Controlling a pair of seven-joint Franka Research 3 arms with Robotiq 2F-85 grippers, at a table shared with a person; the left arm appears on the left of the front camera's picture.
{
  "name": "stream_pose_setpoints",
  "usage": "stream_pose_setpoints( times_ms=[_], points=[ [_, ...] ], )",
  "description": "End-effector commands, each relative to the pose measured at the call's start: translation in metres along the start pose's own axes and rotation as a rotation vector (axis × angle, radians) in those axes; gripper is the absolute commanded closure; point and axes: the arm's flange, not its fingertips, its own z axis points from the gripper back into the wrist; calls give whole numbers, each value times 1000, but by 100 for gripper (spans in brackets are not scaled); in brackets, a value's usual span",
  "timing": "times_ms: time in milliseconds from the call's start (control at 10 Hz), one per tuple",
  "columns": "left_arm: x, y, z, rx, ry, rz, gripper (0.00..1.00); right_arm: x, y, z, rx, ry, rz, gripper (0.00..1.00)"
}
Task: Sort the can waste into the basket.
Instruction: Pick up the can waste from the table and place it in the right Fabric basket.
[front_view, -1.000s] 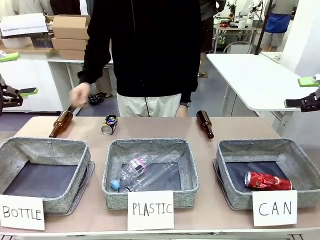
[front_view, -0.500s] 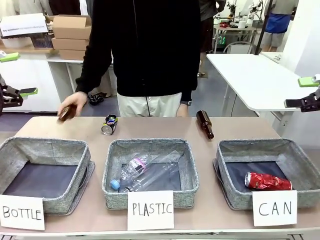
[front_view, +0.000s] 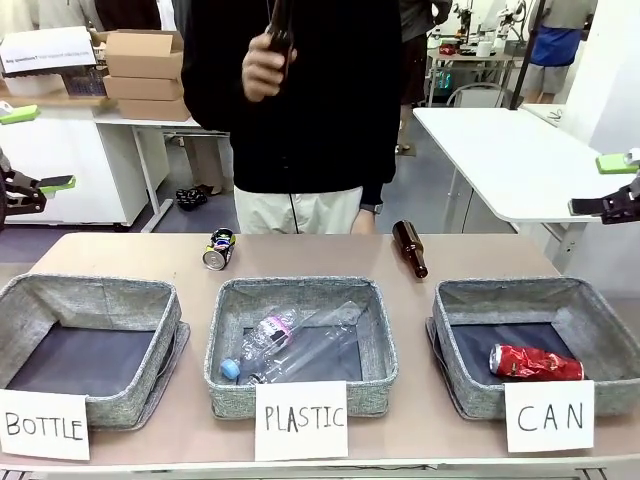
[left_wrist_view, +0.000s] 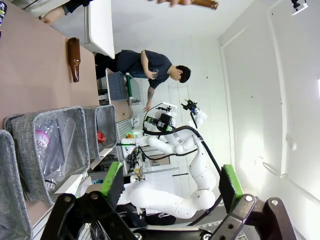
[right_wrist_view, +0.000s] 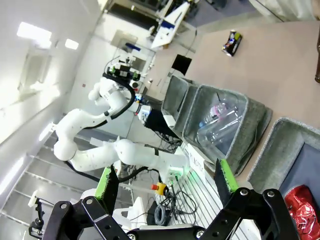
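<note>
The dented red can (front_view: 535, 362) lies inside the grey basket (front_view: 510, 291) behind the "CAN" card (front_view: 549, 417); the right wrist view shows this can (right_wrist_view: 305, 207) and basket (right_wrist_view: 280, 150) too. A black can with a silver top (front_view: 218, 249) lies on its side on the table left of centre, and also appears from the right wrist (right_wrist_view: 232, 41). My left gripper (front_view: 38, 148) hangs open at the left edge, high above the table. My right gripper (front_view: 610, 185) is open at the right edge. Each wrist view shows its own gripper (left_wrist_view: 171, 182) (right_wrist_view: 167, 182) with nothing between the fingers.
The "PLASTIC" basket (front_view: 300, 295) in the middle holds clear bottles. The "BOTTLE" basket (front_view: 90, 290) stands at the left. A brown bottle (front_view: 409, 248) lies on the far right of the table. The person's hand (front_view: 262, 68) holds another brown bottle (front_view: 277, 25) at chest height.
The person has taken the left brown bottle off the table and lifted it to chest height. Neither arm has moved.
</note>
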Motion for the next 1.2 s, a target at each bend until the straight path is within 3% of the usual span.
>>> stream_pose_setpoints(
  times_ms=[0,400,500,800,1100],
  points=[
    [-3,0,0,-14,6,-16,0,0,1,1,1,8,17,0],
    [0,0,0,0,0,0,0,0,1,1,1,8,17,0],
    [-2,-16,8,83,-5,-19,0,0,1,1,1,8,17,0],
    [-15,-91,69,-44,-19,-123,0,0,1,1,1,8,17,0],
    [-22,-104,86,-110,48,-158,0,0,1,1,1,8,17,0]
  ],
)
